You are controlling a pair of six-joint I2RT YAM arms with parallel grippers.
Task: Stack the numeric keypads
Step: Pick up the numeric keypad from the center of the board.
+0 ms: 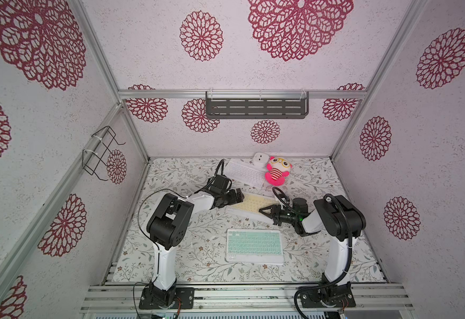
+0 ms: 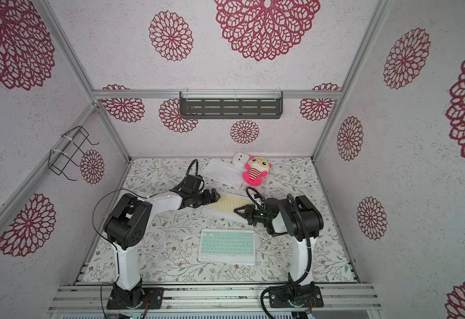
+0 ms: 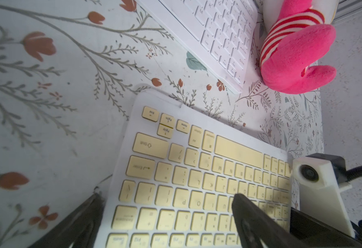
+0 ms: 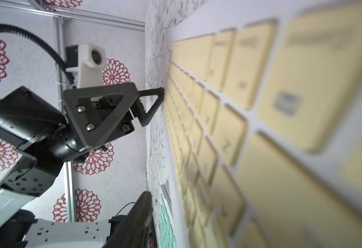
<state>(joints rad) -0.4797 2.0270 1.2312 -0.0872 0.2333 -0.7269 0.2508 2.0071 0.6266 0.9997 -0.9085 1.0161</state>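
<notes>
Pale-yellow keypad (image 1: 249, 203) lies between the two grippers
Left gripper (image 1: 237, 194) gapes astride one end; the right gripper (image 1: 262, 210) is still closing, not yet clamped. A one-sided pinch could tilt it and let it slip.

Pale-yellow keypad (image 3: 197, 171) noted keys up, floral mat (image 3: 46, 96) around it. Left gripper (image 3: 167, 196) jaws stand wide: one dark finger (image 3: 85, 214) beside the keypad's edge, one (image 3: 253, 216) over its keys. White keypad (image 3: 214, 32) lies apart, pink plush toy (image 3: 294, 64) just beside it. White camera housing (image 3: 317, 180) at the pale-yellow keypad's far end
</notes>
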